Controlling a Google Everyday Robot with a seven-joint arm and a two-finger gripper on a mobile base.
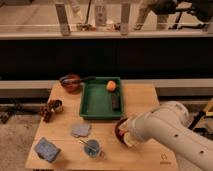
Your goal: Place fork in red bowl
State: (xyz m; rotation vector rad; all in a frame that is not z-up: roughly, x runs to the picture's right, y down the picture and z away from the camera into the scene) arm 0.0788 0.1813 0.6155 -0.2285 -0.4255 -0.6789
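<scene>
The red bowl (118, 128) stands on the wooden table, right of the middle near the front; only its left rim shows past my white arm (165, 131). My gripper (125, 137) is at the bowl, over its inside, and the forearm hides most of it. A thin silvery fork (85, 143) leans in the small blue cup left of the bowl. What lies inside the bowl is mostly hidden.
Behind the bowl a green tray (95, 107) holds an orange (111, 85) and a dark block (115, 102). A brown bowl (70, 83) with a dark long-handled utensil stands back left. A grey cloth (80, 130), a blue sponge (46, 149) and a dark cluster (48, 110) lie left.
</scene>
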